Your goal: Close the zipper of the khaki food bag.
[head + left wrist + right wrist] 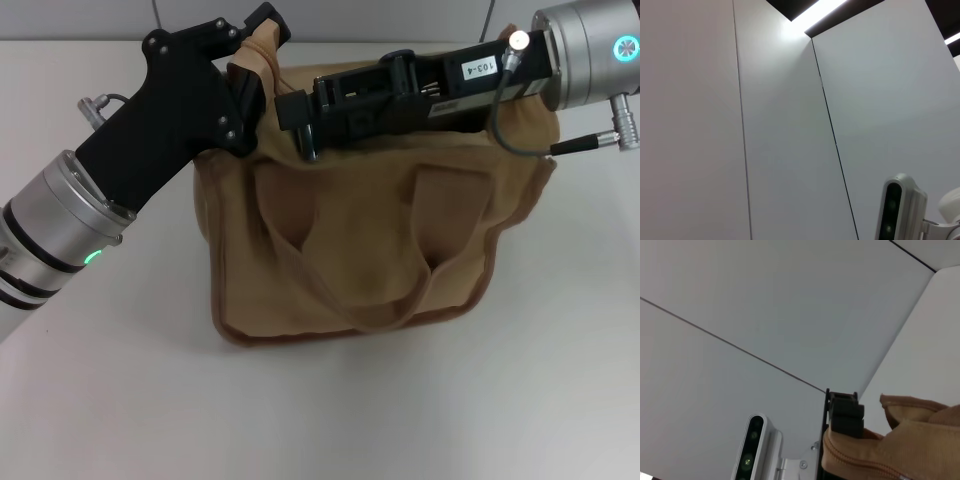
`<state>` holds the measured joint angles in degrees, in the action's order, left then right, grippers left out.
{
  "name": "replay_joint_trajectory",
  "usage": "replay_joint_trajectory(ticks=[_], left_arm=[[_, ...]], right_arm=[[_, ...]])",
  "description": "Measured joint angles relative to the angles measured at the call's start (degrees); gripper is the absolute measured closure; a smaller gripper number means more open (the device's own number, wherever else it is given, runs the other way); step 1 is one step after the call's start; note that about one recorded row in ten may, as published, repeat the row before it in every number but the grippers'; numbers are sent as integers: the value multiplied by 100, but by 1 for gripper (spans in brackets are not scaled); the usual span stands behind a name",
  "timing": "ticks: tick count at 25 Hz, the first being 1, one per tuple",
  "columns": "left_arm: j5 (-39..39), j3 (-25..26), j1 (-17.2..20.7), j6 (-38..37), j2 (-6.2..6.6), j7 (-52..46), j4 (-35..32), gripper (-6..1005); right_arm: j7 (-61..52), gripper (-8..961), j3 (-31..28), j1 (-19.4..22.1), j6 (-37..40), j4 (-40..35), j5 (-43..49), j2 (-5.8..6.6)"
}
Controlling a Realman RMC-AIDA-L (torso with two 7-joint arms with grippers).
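The khaki food bag stands on the white table, its looped handle hanging down the front. My left gripper is at the bag's top left corner, shut on a fold of tan fabric at the bag's end. My right gripper lies across the bag's top from the right, its tip near the left end of the opening. In the head view it hides the zipper's slider. In the right wrist view a stretch of zipper runs along the bag's top, below a black finger of the left gripper.
The white table spreads around the bag. A grey wall stands behind it. A grey cable loops from my right wrist over the bag's right end. Both wrist views show wall panels and a white camera unit.
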<state>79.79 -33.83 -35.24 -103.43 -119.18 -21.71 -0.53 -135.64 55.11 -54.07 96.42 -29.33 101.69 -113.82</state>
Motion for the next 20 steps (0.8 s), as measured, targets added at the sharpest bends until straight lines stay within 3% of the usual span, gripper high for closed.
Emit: replay_joint_trajectory(ticks=[3, 6, 17, 20], left_arm=[[1, 1, 0, 3, 0, 2, 19, 906], [2, 7, 0, 3, 0, 10, 38, 904], [1, 9, 0, 0, 0, 9, 48, 896], [-1, 9, 0, -2, 0, 10, 47, 894]], right_arm=[[17, 201, 7, 19, -117, 32, 7, -14], [56, 375, 9, 36, -193, 29, 41, -41], [127, 625, 171, 4, -225, -7, 103, -70], [166, 761, 175, 26, -244, -7, 102, -70]])
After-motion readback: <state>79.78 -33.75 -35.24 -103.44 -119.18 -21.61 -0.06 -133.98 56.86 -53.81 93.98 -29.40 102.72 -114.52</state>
